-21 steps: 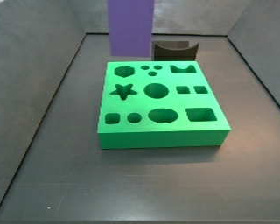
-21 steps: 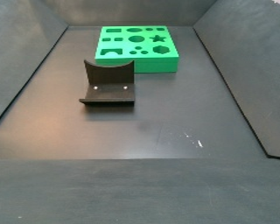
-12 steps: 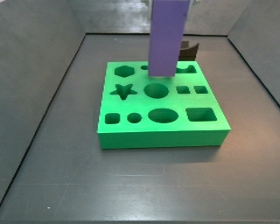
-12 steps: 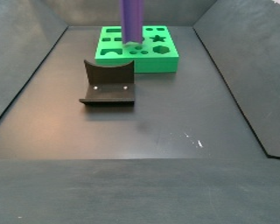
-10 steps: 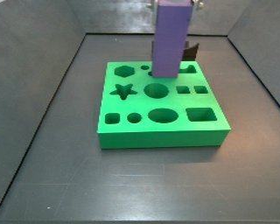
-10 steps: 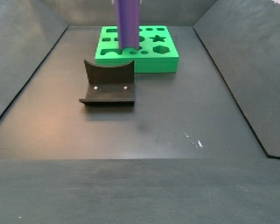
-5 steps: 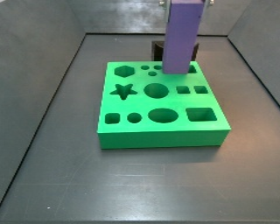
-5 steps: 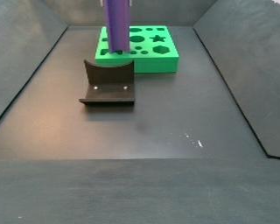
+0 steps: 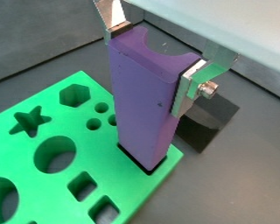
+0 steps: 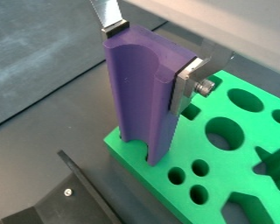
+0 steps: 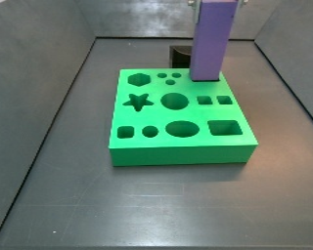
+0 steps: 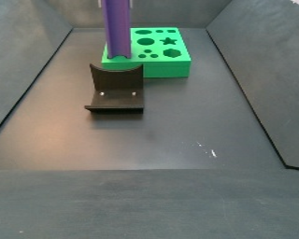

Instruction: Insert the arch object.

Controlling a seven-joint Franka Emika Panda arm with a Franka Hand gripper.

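Note:
My gripper (image 9: 150,54) is shut on a tall purple column (image 9: 143,105) with a curved groove down one face, giving it an arch-shaped section; this is the arch object. It hangs upright, gripped near its top, in both wrist views (image 10: 140,96). In a side view the column (image 11: 213,39) has its lower end at the back right corner of the green board (image 11: 186,153), over the arch-shaped hole. I cannot tell whether the end has entered the hole. The gripper (image 11: 214,3) is cut off by the frame's top edge. The column (image 12: 117,28) hides part of the board (image 12: 171,65).
The dark fixture (image 12: 115,89) stands on the floor right beside the board, close to the column's lower end, and shows in other views (image 11: 182,54) (image 9: 206,122). The board (image 9: 108,157) has several shaped holes. Grey walls enclose the dark floor.
The gripper has carried the purple column from over the board's middle holes toward the board's corner nearest the fixture. The board and fixture have not moved.

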